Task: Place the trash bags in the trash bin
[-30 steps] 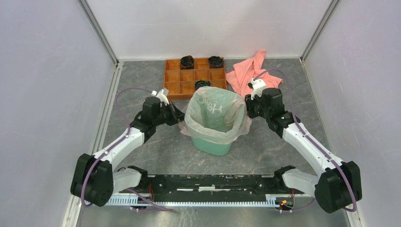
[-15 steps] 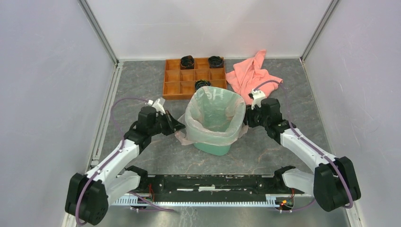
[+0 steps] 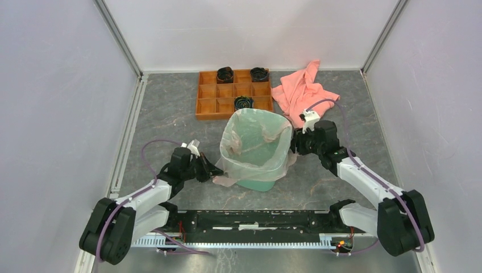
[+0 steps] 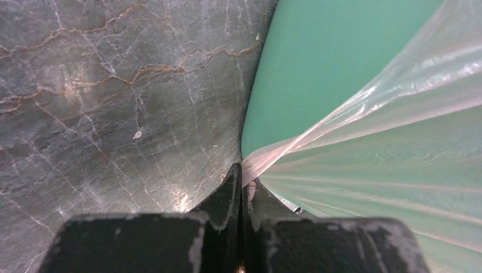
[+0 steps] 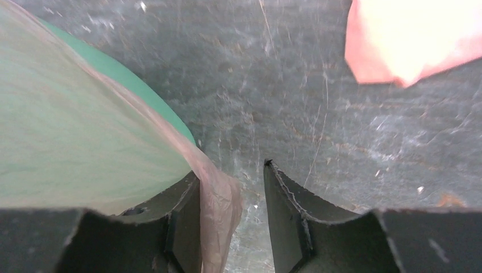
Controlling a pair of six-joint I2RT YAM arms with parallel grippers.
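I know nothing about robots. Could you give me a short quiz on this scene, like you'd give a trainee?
1. True or false: the left gripper is shut on the trash bag film.
2. The right gripper has its jaws: A) apart, B) tightly closed, C) out of view.
3. Fill in: the bag lines and drapes over the rim of the mint-green ____.
Key: 1 true; 2 A; 3 trash bin.

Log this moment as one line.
trash bag: draped over trash bin rim | left tool: shut on bag edge, low beside bin | right tool: open, bag film in its gap
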